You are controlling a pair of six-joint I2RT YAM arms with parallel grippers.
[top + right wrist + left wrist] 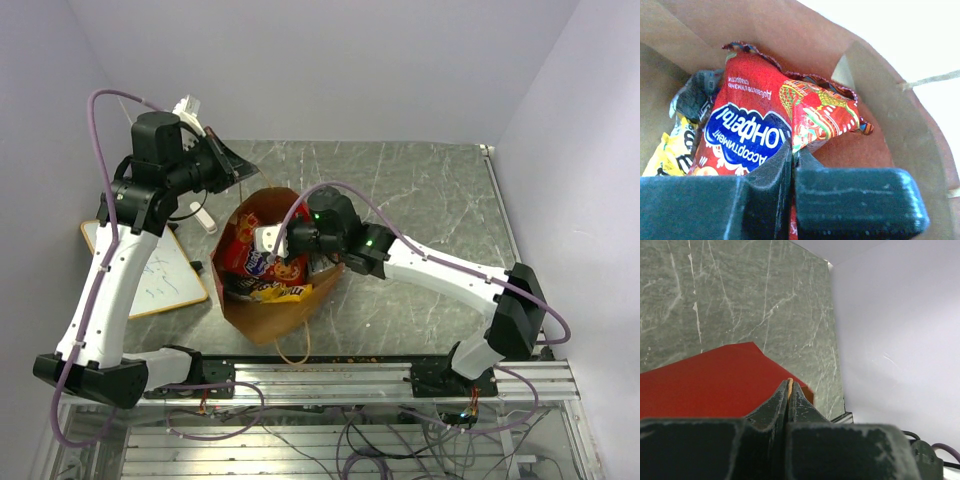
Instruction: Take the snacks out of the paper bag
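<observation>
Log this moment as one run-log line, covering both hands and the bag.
left hand: shut on paper bag handle | right hand: shut on red snack bag, inside paper bag | yellow packet: in bag

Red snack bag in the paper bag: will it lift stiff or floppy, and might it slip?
Probably floppy: the red snack bag is creased and crumpled. Its glossy film may slip where the right fingers pinch it.

A grey-green marbled table [430,200] sits between pale walls. On its left side lies a wood-framed whiteboard [165,275] with faint scribbles — just past its far corner, a small white marker-like stick [202,217]. An aluminium rail [340,372] runs along the near edge — loose wires [350,440] beneath it.
</observation>
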